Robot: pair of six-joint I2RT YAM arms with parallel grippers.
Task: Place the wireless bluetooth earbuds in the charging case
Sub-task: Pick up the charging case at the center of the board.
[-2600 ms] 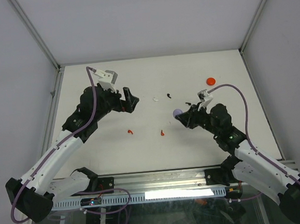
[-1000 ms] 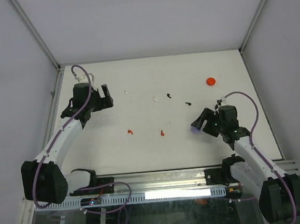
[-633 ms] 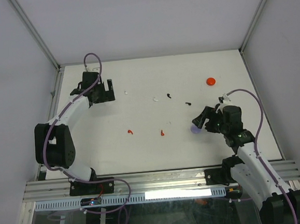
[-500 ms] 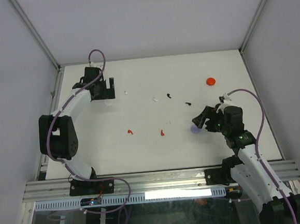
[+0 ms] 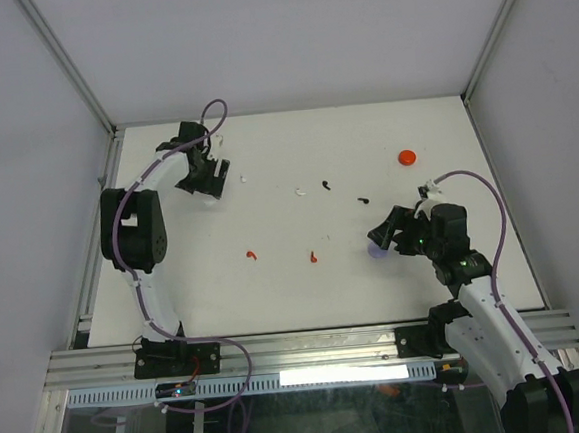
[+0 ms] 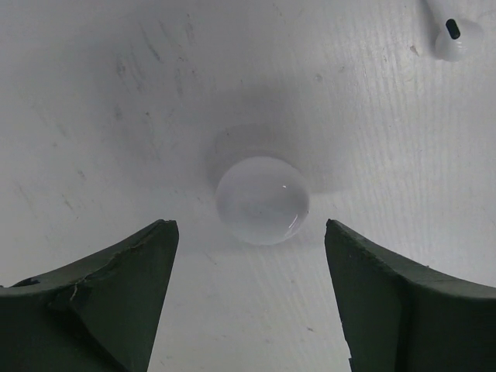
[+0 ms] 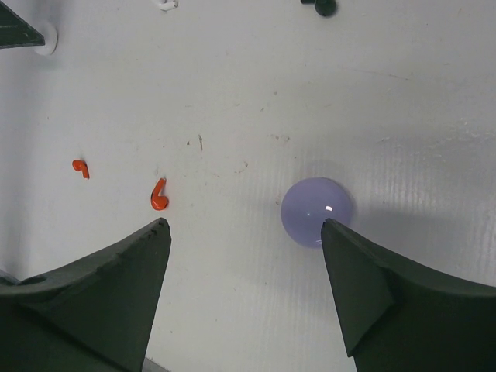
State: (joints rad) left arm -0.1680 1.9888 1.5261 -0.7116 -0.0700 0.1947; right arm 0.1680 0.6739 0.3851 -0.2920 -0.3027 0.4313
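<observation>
Through the left wrist view, a round white charging case (image 6: 262, 200) lies on the table just ahead of my left gripper (image 6: 248, 229), whose jaws stand open on either side without touching it. A white earbud (image 6: 453, 31) lies beyond. My right gripper (image 7: 244, 225) is open over the table; a lilac case (image 7: 315, 211) sits by its right fingertip, not held. Two red earbuds (image 7: 160, 195) (image 7: 80, 167) lie to the left. From above, the left gripper (image 5: 211, 174) is far left and the right gripper (image 5: 390, 239) is beside the lilac case (image 5: 377, 253).
Two black earbuds (image 5: 325, 185) (image 5: 364, 201) and white earbuds (image 5: 244, 178) (image 5: 299, 190) lie across the middle back of the table. A red round case (image 5: 406, 156) sits at the back right. Red earbuds (image 5: 251, 254) (image 5: 315, 257) lie mid-table. Frame posts and walls border the table.
My left arm has come down and to the left, bringing its gripper over the white case, jaws slightly narrower. The right gripper has opened off the lilac case, which now rests on the table.
</observation>
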